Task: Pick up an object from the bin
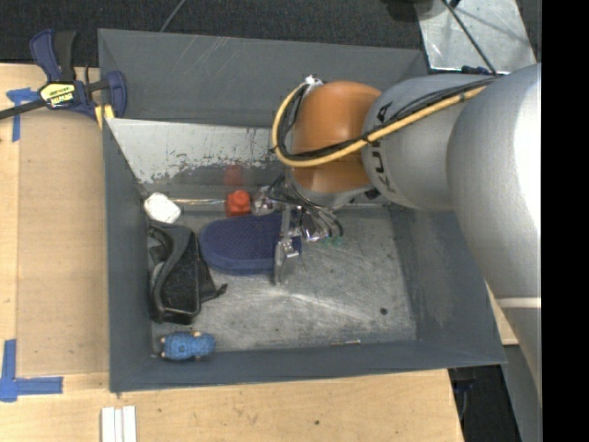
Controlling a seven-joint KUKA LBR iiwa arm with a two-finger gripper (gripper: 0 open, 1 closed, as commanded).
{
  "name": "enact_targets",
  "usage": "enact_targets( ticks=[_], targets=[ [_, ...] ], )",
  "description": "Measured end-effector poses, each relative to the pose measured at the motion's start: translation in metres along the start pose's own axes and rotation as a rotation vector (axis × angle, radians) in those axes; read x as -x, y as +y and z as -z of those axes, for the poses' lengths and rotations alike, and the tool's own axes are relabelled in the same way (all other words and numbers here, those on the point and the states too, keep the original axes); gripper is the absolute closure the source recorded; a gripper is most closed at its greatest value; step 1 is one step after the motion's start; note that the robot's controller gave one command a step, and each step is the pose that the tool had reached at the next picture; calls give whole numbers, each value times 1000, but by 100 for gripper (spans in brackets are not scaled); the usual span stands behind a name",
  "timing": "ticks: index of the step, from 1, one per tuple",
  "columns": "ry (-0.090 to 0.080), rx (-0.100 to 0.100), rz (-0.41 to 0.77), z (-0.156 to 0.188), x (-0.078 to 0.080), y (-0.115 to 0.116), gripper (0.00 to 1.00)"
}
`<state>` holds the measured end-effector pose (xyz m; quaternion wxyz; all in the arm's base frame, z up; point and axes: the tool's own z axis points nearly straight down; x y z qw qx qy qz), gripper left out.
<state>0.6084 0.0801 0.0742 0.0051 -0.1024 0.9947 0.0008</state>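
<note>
Dark-blue oval pad (235,245) lies just in front of the red block (238,202); the tool (287,250) hangs front-right of that block (open or closed: cannot tell). Likely step: pre-grasp positioning. Next: close on the pad's rim, lift straight.

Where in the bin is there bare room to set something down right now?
Bare floor lies right of the gripper, out to the right and front walls. A narrower strip runs in front of the blue disc, right of the blue toy. The left side is crowded: black strap, white lump, red block.
</note>
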Motion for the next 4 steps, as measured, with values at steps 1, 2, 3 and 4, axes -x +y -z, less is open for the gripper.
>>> enact_targets(
  ticks=[1, 2, 3, 4],
  targets=[
    [-12, -1, -3, 3, 3, -3, 100],
    [2, -1, -2, 0, -1, -3, 0],
    [-12, -1, -2, 3, 3, -3, 100],
    [-3, -2, 91, 154, 9, 5, 100]
  ],
)
